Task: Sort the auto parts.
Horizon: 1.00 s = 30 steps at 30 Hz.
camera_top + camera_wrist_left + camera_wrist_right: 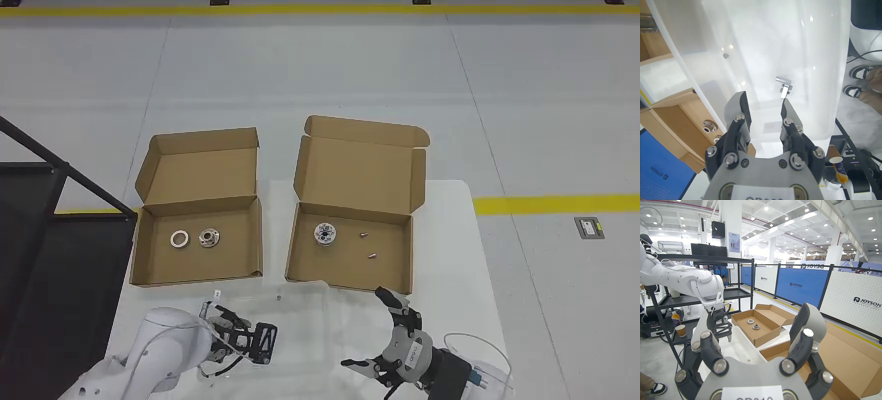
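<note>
Left gripper (763, 98) half open, nothing held, poised over clear bin (772, 37). Bracket (784, 86) seen in bin just beyond fingertips (785, 107), toward one finger; small nut (726, 55) farther in. Right gripper (372, 335) spread, empty, at bin's other end. Beyond: ring (180, 238), flange (207, 237) already placed in left box (235, 262); gear (325, 233), pins (370, 254) in right box (392, 268). Bracket, nut judged not yet sorted.

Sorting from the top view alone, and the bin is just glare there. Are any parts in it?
Observer: Yes, a small metal bracket lies on the bin floor, just beyond the open left gripper.
Operator: Only that?
Observer: No, a smaller dark piece lies farther off in the bin, apart from the bracket.
</note>
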### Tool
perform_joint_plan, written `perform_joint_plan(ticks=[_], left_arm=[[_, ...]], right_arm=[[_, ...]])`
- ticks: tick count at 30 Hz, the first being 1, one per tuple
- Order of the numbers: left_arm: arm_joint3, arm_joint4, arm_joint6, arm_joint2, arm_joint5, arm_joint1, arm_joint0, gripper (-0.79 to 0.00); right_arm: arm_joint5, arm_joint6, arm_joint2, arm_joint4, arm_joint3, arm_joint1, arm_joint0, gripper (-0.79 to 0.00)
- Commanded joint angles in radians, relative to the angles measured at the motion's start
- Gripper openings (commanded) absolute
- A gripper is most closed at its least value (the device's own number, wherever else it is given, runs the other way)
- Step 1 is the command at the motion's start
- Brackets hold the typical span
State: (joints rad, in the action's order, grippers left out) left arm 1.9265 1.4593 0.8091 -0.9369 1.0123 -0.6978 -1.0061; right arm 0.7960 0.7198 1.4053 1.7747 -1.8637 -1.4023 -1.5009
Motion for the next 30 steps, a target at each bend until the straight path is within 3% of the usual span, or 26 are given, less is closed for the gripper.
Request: perform_joint_plan(ticks=[1, 9, 18, 19, 22, 24, 30], left_arm=[[-0.026, -0.002, -0.001, 0.042, 0.000, 0.007, 0.029, -0.409], [-0.092, -0.067, -0.003, 0.212, 0.000, 0.024, 0.153, -0.425], [-0.156, -0.098, -0.007, 0.344, 0.000, 0.028, 0.268, -0.409], [-0.160, -0.096, -0.004, 0.356, 0.000, 0.027, 0.276, -0.400], [-0.173, -0.089, -0.013, 0.388, 0.000, 0.025, 0.297, -0.262], [-0.187, -0.081, -0.020, 0.404, 0.000, 0.023, 0.309, -0.212], [-0.228, -0.066, -0.057, 0.433, 0.000, 0.013, 0.332, -0.225]], right_arm=[[0.000, 0.000, 0.000, 0.000, 0.000, 0.000, 0.000, 0.000], [0.000, 0.000, 0.000, 0.000, 0.000, 0.000, 0.000, 0.000], [0.000, 0.000, 0.000, 0.000, 0.000, 0.000, 0.000, 0.000], [0.000, 0.000, 0.000, 0.000, 0.000, 0.000, 0.000, 0.000], [0.000, 0.000, 0.000, 0.000, 0.000, 0.000, 0.000, 0.000], [0.000, 0.000, 0.000, 0.000, 0.000, 0.000, 0.000, 0.000], [0.000, 0.000, 0.000, 0.000, 0.000, 0.000, 0.000, 0.000]])
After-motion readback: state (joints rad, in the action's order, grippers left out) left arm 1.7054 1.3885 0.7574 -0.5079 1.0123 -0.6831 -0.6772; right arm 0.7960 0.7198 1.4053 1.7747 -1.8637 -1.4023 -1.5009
